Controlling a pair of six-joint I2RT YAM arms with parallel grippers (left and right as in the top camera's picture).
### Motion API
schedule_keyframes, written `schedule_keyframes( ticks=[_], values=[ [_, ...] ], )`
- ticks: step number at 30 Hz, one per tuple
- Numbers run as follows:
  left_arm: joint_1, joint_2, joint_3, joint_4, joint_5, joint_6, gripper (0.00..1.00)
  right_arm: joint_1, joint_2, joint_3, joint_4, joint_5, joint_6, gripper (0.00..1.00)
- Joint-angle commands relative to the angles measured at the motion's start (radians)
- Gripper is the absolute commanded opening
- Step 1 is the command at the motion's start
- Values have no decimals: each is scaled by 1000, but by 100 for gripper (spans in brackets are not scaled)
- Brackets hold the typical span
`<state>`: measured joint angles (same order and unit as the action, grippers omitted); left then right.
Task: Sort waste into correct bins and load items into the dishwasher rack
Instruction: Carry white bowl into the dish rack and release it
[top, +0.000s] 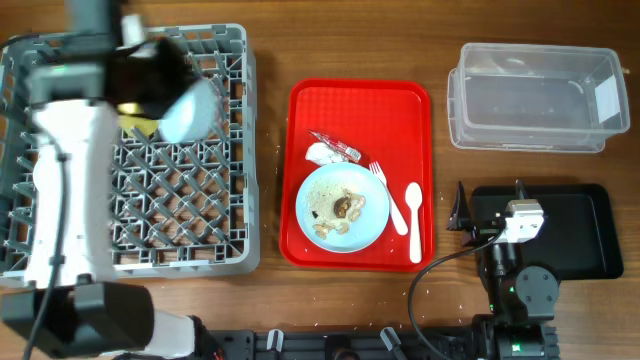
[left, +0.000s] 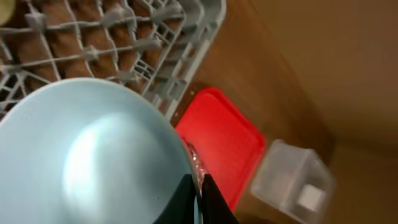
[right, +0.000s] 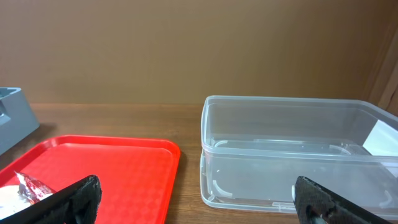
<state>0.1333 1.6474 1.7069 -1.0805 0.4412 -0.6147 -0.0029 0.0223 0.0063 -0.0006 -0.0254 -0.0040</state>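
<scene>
While the wooden table (top: 270, 290) sits before a plain brown wall (right: 186, 50), your left arm reaches over the dishwasher rack (top: 180, 210). The left gripper (left: 198, 196) pinches the rim of the light blue bowl (left: 93, 155) above the pegs. Your right gripper (right: 199, 199) hangs spread wide and empty over the black tray (top: 580, 230), facing the clear tub (right: 292, 155) and red serving tray (right: 106, 168).
</scene>
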Motion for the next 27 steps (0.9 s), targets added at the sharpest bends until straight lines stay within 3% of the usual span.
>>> schedule_keyframes(
  ticks=[1,6,9,19,21,24,27],
  values=[
    [243,-11,-93,30,484,134,4,1,-5,-1,3,-13,10,100],
    [512,-11,-362,121,749,167,4,1,-5,-1,3,-13,10,100],
    [613,-11,-473,190,836,167,4,1,-5,-1,3,-13,11,100],
    [747,-11,-585,176,778,167,4,1,-5,-1,3,-13,11,100],
    [758,-11,-585,156,745,168,14,1,-5,-1,3,-14,11,100],
    [781,-11,-585,152,739,244,55,1,-5,-1,3,-13,10,100],
    [832,-11,-584,145,735,249,60,1,-5,-1,3,-14,11,100]
  ],
)
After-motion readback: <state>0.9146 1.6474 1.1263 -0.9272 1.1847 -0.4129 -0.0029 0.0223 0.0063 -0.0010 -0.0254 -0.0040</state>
